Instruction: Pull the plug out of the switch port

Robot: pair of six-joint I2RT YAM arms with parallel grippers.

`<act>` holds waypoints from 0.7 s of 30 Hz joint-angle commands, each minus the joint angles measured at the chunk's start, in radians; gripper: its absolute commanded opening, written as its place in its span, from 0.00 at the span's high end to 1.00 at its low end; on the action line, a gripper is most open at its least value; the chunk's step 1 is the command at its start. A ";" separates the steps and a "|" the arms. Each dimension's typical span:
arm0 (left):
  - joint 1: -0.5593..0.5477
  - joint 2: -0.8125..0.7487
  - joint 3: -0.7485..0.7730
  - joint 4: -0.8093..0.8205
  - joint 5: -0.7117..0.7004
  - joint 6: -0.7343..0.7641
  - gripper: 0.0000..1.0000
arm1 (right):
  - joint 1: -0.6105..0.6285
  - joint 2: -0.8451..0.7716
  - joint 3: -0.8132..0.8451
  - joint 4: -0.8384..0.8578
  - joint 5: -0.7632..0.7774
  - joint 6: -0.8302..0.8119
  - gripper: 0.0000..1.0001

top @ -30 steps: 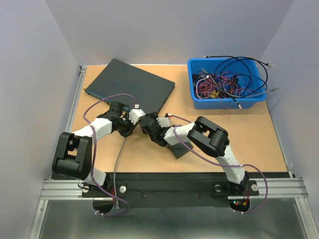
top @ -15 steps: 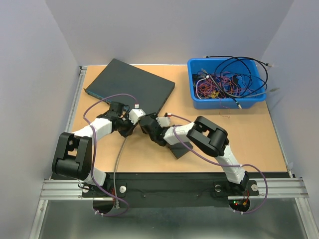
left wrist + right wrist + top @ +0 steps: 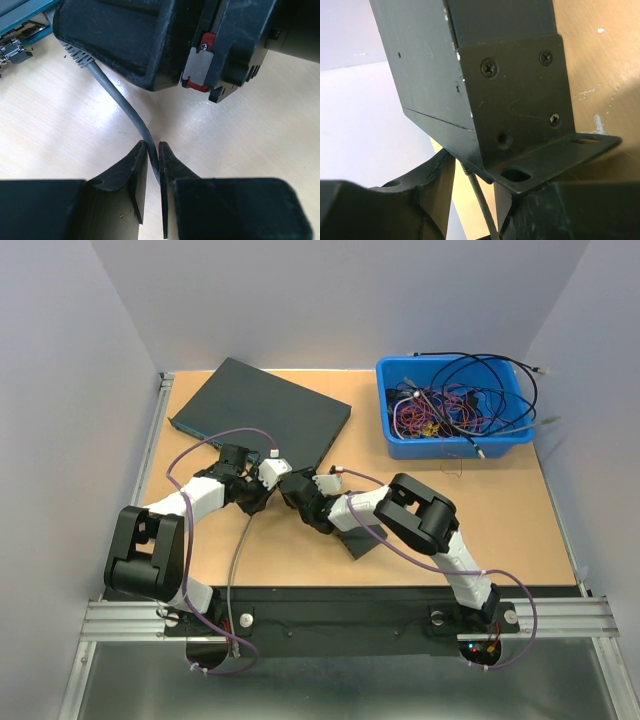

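Plug cable (image 3: 125,107) is sitting clamped in my left hand (image 3: 152,150); my right hand (image 3: 475,185) is straddling the switch (image 3: 470,75), whether gripping I cannot tell. Tugging could drag the switch along.

The top external camera stood high behind the arm bases, looking down and forward over the whole counter (image 3: 480,530) from far off. The left wrist camera sat low and very close, facing past the left pincer (image 3: 153,152) along the grey cable (image 3: 122,105) toward the switch (image 3: 265,415). The right wrist camera, equally close, looked past the right pincer (image 3: 472,187) at the switch's bracketed corner. All three views shared that cable.
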 commanded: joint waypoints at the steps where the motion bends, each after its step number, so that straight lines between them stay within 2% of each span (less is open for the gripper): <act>1: -0.003 -0.045 0.016 -0.059 0.069 0.013 0.85 | -0.066 0.037 0.038 -0.006 0.125 -0.127 0.69; 4: -0.003 -0.048 0.019 -0.058 0.069 0.011 0.85 | -0.071 0.030 0.018 0.041 0.145 -0.156 0.75; 6: -0.003 -0.048 0.018 -0.058 0.072 0.011 0.86 | -0.075 0.027 0.003 0.087 0.145 -0.183 0.82; 7: -0.005 -0.050 0.018 -0.059 0.073 0.011 0.86 | -0.077 0.027 -0.006 0.109 0.145 -0.211 0.89; 10: -0.005 -0.048 0.018 -0.059 0.072 0.011 0.86 | -0.075 0.027 -0.014 0.167 0.134 -0.245 0.99; 14: -0.005 -0.051 0.019 -0.059 0.075 0.009 0.86 | -0.075 0.033 -0.020 0.208 0.121 -0.266 1.00; 18: -0.005 -0.056 0.022 -0.062 0.078 0.009 0.86 | -0.075 0.030 -0.025 0.275 0.125 -0.358 0.99; 21: -0.006 -0.058 0.022 -0.061 0.079 0.009 0.86 | -0.075 0.025 -0.040 0.282 0.148 -0.335 1.00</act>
